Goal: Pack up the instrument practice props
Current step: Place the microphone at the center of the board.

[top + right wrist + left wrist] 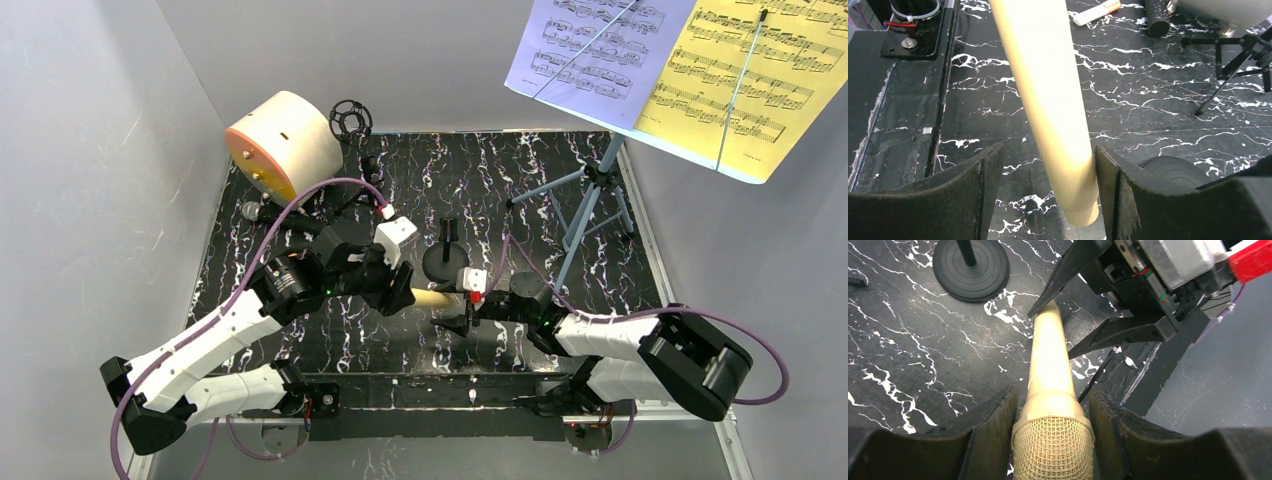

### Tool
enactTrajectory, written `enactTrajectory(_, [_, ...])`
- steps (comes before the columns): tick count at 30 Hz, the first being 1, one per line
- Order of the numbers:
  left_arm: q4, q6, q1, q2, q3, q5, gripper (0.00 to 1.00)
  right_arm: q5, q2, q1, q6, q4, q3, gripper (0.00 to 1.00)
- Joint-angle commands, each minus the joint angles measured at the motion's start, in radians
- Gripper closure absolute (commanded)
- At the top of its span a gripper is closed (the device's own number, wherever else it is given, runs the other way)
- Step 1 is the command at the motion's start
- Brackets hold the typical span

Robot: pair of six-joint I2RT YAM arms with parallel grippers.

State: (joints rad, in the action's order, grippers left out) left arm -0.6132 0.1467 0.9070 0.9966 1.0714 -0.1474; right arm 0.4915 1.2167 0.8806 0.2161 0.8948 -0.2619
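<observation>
Cream microphone (1048, 340) hangs at mid-frame, clamped near its head by the left gripper (1052, 400). The right gripper (1048, 150) stands wide around its tail. Music stand (590, 200) and score sheets (750, 80) at upper right and round-base pole (445, 262) at centre are still set up, so nothing looks packed yet.

The mic (1050, 390) is cream throughout, its head a fine woven mesh of the same tone, and the table (500, 180) is black, veined with white like marble. The lavender sheet (590, 45) and the yellow sheet (750, 80) are both printed with black staves, and the rack (597, 178) is blue-grey. The cylinder (295, 135) is cream with an orange face, the round base (979, 276) is matte black with concentric rings, and the arms (220, 330) are white and black with purple cables (330, 185).
</observation>
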Motion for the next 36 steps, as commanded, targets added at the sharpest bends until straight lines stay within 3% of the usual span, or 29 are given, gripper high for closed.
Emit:
enactTrajectory(1, [0.016,0.003,-0.001,-0.022,-0.018,-0.066,1.00,0.039,0.039,0.014,0.035,0.085,-0.048,0.28])
enactTrajectory(5, [0.016,-0.002,-0.002,-0.027,-0.027,-0.086,1.00,0.064,0.056,0.017,0.047,0.090,-0.051,0.37])
enactTrajectory(8, [0.015,-0.002,-0.002,-0.030,-0.027,-0.075,1.00,0.092,0.066,0.017,0.058,0.071,-0.060,0.54])
enactTrajectory(10, [0.010,-0.002,-0.002,-0.032,-0.024,-0.056,1.00,0.101,0.075,0.017,0.058,0.067,-0.063,0.73])
enactTrajectory(12, [0.003,-0.002,-0.002,-0.032,-0.017,-0.028,0.95,0.104,0.080,0.017,0.058,0.072,-0.061,0.87])
enactTrajectory(14, [-0.003,0.001,-0.002,-0.035,-0.010,0.015,0.82,0.106,0.083,0.017,0.056,0.075,-0.059,0.95])
enactTrajectory(18, [0.012,0.027,-0.002,-0.060,-0.006,0.152,0.43,0.090,0.100,0.017,0.006,0.104,-0.061,0.99])
enactTrajectory(22, [0.083,0.091,-0.002,-0.128,-0.041,0.347,0.26,0.038,0.143,0.017,-0.110,0.137,-0.082,0.99])
enactTrajectory(25, [0.179,0.155,-0.002,-0.208,-0.109,0.461,0.19,-0.025,0.171,0.019,-0.204,0.189,-0.092,0.99])
enactTrajectory(29, [0.279,0.255,-0.002,-0.317,-0.208,0.544,0.18,-0.133,0.182,0.039,-0.339,0.194,-0.124,0.99])
enactTrajectory(36, [0.437,0.411,-0.002,-0.422,-0.391,0.526,0.18,-0.268,0.211,0.079,-0.549,0.075,-0.239,0.99])
